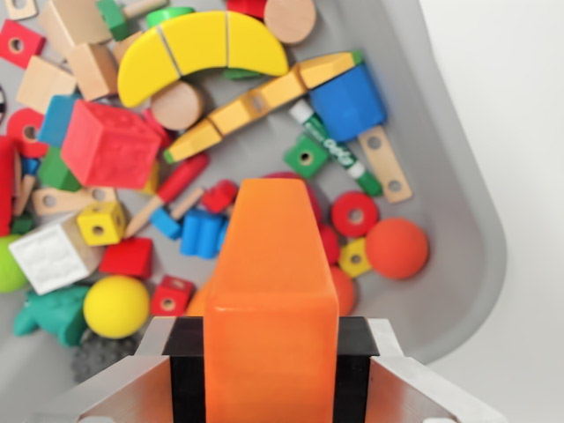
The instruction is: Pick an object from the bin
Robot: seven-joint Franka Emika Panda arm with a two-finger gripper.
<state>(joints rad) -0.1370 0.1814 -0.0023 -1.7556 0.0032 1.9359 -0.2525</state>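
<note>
Yellow wooden banana (203,48), red cube (110,145), orange ball (397,248), yellow ball (116,306), white surface (520,132) at right

A: What sits between the gripper (271,374) pads?

B: An orange block (271,291), tall and tapering at its far end, clamped between the black pads (188,374) on both sides. It hangs above the grey bin (458,220).

A: And inside the bin?

B: A jumble of toys. A yellow banana (203,48) lies near the top, with a red cube (110,145) to the wrist view's left. A blue block (348,101) lies beside a green marker (335,150). An orange ball (397,248) rests near the bin's right wall, and a yellow ball (116,307) lies at lower left beside a white cube (55,256).

A: Outside it?

B: A plain white tabletop (511,106).
</note>
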